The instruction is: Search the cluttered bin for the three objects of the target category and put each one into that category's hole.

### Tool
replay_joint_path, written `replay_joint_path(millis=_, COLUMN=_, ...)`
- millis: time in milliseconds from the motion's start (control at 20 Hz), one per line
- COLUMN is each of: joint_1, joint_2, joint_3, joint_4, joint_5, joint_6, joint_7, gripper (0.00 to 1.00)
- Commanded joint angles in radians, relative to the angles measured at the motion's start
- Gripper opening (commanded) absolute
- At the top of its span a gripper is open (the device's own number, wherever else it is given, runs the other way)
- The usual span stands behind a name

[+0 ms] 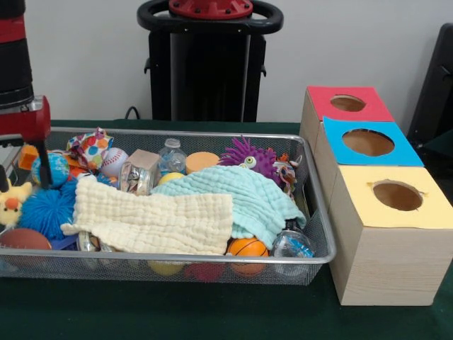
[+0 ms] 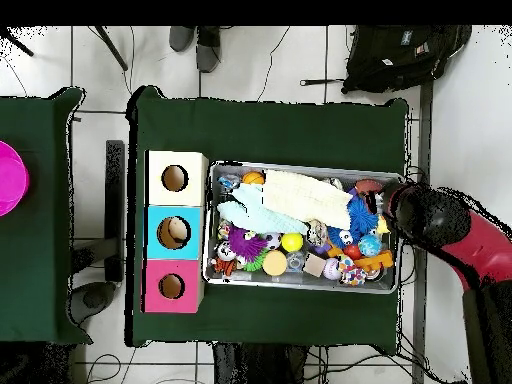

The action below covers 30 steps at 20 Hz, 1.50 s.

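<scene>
The silver wire-mesh bin [image 1: 212, 261] sits on the green table and is full of toys; it also shows in the overhead view [image 2: 300, 284]. A yellow chick [image 1: 13, 204] with an orange beak lies at the bin's left end. My gripper [image 1: 23, 184] hangs right over the chick, open, with a finger on either side of its head. In the overhead view the arm [image 2: 432, 216] covers that end of the bin. A small orange, black and white plush [image 1: 287, 172] lies at the bin's right end. The round hole [image 1: 347, 103] in the red-topped box is empty; it also shows from overhead [image 2: 172, 286].
A cream cloth [image 1: 152, 223] and a mint cloth [image 1: 237, 195] cover the bin's middle. A purple spiky ball [image 1: 248, 156], a blue spiky ball [image 1: 49, 209] and a small basketball [image 1: 248, 248] lie around them. The blue-topped box [image 1: 368, 143] and yellow-topped box [image 1: 398, 196] stand beside the red one.
</scene>
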State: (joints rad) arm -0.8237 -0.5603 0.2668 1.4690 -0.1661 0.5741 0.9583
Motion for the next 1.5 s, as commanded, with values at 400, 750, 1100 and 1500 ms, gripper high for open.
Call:
replay_joint_path(millis=400, joint_1=0.011, joint_2=0.008, joint_3=-0.01, joint_4=0.12, joint_5=0.056, joint_6=-0.068, joint_7=0.25, gripper=1.0)
replay_joint_path(millis=750, joint_1=-0.02, joint_2=0.0, joint_3=-0.002, joint_4=0.179, joint_5=0.059, joint_6=-0.093, joint_7=0.227, gripper=1.0)
replay_joint_path(millis=1100, joint_1=-0.061, joint_2=-0.011, joint_3=0.005, joint_4=0.251, joint_5=0.043, joint_6=-0.131, joint_7=0.21, gripper=1.0)
replay_joint_path(millis=1500, joint_1=-0.108, joint_2=0.009, joint_3=0.002, joint_4=0.264, joint_5=0.028, joint_6=-0.126, joint_7=0.173, gripper=1.0)
